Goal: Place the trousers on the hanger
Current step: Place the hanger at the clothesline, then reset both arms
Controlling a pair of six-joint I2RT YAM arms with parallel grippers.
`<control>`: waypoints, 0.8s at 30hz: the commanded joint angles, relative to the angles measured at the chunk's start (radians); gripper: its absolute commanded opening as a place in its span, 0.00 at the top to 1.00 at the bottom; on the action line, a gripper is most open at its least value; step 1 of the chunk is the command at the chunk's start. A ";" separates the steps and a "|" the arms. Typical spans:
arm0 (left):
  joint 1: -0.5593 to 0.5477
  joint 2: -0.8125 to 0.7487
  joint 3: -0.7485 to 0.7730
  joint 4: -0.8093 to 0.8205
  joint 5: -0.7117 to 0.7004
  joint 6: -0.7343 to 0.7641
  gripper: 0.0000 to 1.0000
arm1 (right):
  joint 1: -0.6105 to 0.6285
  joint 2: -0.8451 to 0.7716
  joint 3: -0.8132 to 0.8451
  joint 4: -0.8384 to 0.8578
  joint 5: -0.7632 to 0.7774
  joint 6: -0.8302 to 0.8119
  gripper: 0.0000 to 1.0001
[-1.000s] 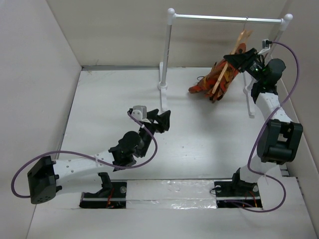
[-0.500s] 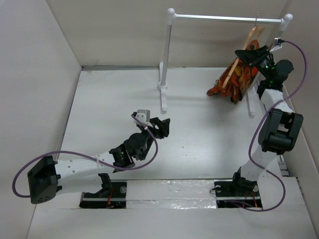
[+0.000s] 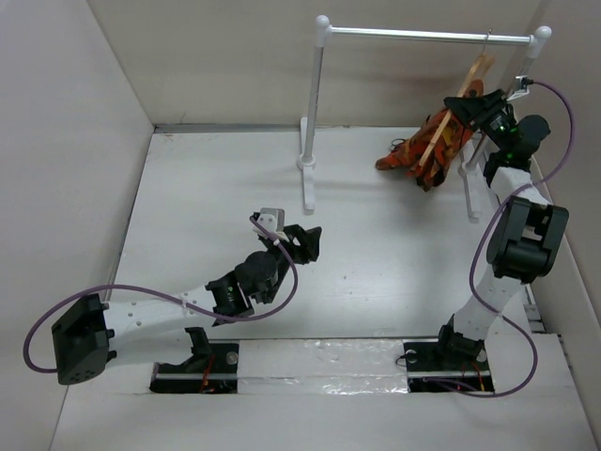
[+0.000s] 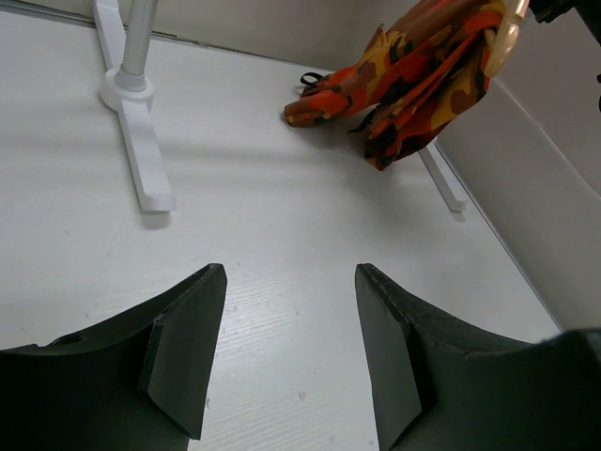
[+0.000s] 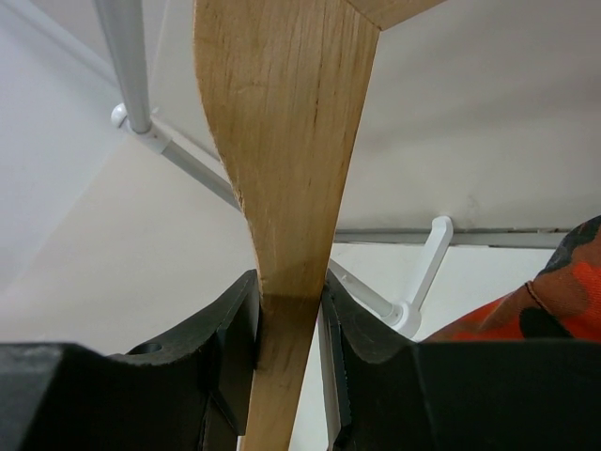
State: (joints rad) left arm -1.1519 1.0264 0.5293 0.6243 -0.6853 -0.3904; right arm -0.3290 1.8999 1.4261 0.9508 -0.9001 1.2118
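Observation:
The light-tan wooden hanger [image 3: 457,108] hangs tilted with its hook at the white rail [image 3: 423,36], near the right post. The camouflage trousers [image 3: 427,147] are draped over it and trail down to the table; they also show in the left wrist view [image 4: 404,75] and at the right edge of the right wrist view [image 5: 554,301]. My right gripper [image 3: 474,105] is shut on the hanger's wooden arm [image 5: 286,169], high up by the rail. My left gripper [image 3: 305,242] is open and empty, well above the table's middle, pointing toward the rail [image 4: 286,352].
The white rail's left post [image 3: 315,103] and its foot [image 4: 141,160] stand at the back centre. The right post's foot [image 4: 441,178] is to the right of the trousers. Beige walls close in the table on the left, back and right.
My right gripper has carried the hanger and trousers to the right with the hook at the rail. The trousers have since swung a little left. The left gripper dipped slightly.

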 commanded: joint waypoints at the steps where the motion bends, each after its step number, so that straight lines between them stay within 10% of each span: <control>1: -0.003 -0.017 -0.003 0.020 0.004 -0.004 0.46 | -0.018 -0.016 0.056 0.227 0.009 -0.012 1.00; 7: -0.003 -0.009 0.001 0.020 0.006 -0.004 0.46 | -0.027 0.002 0.002 0.305 0.001 0.032 1.00; 11: -0.003 -0.006 0.009 0.009 0.007 -0.005 0.46 | -0.036 -0.001 -0.010 0.319 -0.008 0.035 0.48; 17: -0.003 -0.032 0.011 -0.005 0.003 -0.013 0.45 | -0.054 -0.021 -0.024 0.312 -0.022 0.031 0.02; 24: -0.003 -0.077 0.034 -0.047 -0.029 -0.011 0.45 | -0.076 -0.111 -0.081 0.194 -0.016 -0.070 0.00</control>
State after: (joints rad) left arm -1.1519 0.9855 0.5297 0.5827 -0.6884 -0.3992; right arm -0.3866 1.8820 1.3621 1.1591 -0.9169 1.2186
